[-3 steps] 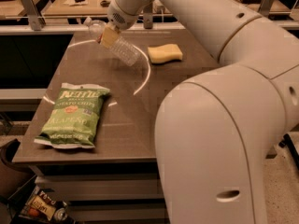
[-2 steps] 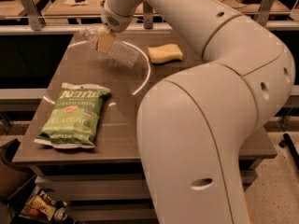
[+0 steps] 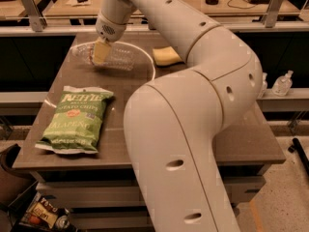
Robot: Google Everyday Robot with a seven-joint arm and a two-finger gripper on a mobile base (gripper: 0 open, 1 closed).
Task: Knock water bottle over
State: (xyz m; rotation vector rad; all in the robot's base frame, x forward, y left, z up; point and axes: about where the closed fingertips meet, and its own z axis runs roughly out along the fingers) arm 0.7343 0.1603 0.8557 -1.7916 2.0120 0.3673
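The water bottle [image 3: 115, 58] is clear ribbed plastic and lies on its side at the far left of the brown table [image 3: 241, 139], roughly level, with one end pointing left. My gripper [image 3: 100, 52] hangs from the white arm right over the bottle's left half and touches or nearly touches it. The gripper covers part of the bottle, and I cannot make out its cap or label.
A green Kettle chip bag [image 3: 75, 122] lies flat at the front left. A yellow sponge [image 3: 166, 56] sits just right of the bottle. Two small pump-top bottles [image 3: 282, 83] stand on a ledge at the right. My arm's bulk covers the table's middle. Snack packs [image 3: 43, 214] lie on the floor.
My gripper has moved left and a little nearer across the table's far side. The bottle has shifted left with it and now lies flatter.
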